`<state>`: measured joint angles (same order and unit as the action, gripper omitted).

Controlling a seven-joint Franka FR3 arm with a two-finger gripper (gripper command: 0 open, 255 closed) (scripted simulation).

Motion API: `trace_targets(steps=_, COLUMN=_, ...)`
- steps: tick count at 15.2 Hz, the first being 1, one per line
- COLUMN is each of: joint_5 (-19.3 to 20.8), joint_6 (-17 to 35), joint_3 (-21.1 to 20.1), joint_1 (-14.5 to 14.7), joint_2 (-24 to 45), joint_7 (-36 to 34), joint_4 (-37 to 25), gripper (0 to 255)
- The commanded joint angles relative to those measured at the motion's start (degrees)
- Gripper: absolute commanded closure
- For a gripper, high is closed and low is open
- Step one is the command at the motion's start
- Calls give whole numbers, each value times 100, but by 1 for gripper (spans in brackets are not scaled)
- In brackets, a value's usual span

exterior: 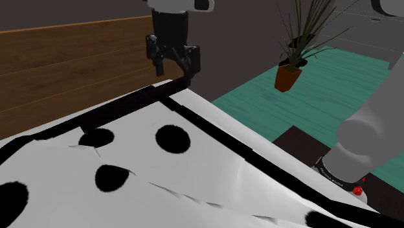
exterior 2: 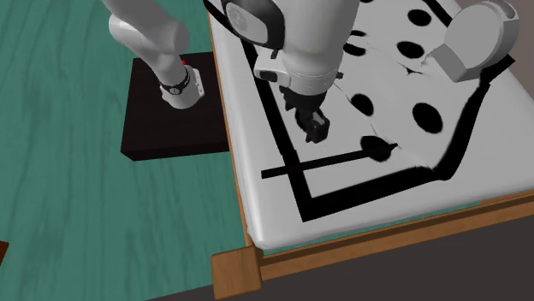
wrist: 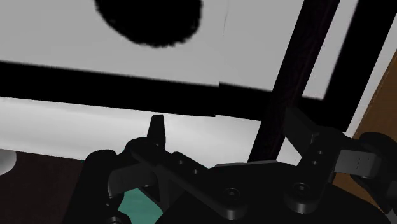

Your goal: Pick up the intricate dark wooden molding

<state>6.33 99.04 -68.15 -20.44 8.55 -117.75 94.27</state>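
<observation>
I have the gripper point(exterior 2: 313, 128) hanging low over the bed's spotted cover point(exterior: 213, 162), jaws spread wide and closed on nothing. The molding point(wrist: 289, 83) is a long, thin dark strip lying flat on the cover. In the second exterior view it point(exterior 2: 317, 162) sits just below the hand, at about six o'clock, running roughly from eight to two o'clock.

In the wrist view the strip passes between the fingers, close against one of them and well away from the other point(wrist: 156, 127). I can't tell whether it touches the near one. That wide spread makes sense for a thing so narrow, since it leaves room for error while coming down (the cover's black border could easily be mistaken for it).

I judge the hand is straddling it off-centre and that the grasp has not been made. The stand point(exterior 2: 171, 120) sits at nine o'clock from the gripper, right up against the bed's side.
</observation>
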Motion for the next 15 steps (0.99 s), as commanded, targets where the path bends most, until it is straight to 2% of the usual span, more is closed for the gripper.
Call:
trace_targets(steps=1, joint_5=869, joint_6=-193, joint_3=197, joint_1=677, joint_2=898, joint_7=-995, joint_4=-602, gripper=0)
trace_targets(steps=5, joint_5=1734, joint_6=-775, joint_3=1028, joint_1=2119, joint_2=2104, joint_7=-2035, joint_4=-2140, gripper=0)
trace_targets(steps=6, joint_5=1809, joint_6=-850, joint_3=1120, joint_1=2273, joint_2=2232, joint_7=-2122, joint_4=-2346, gripper=0)
trace_targets(steps=15, joint_5=1783, joint_6=-222, joint_3=1097, joint_1=2006, joint_2=2175, joint_7=-2178, joint_4=-1605, gripper=0)
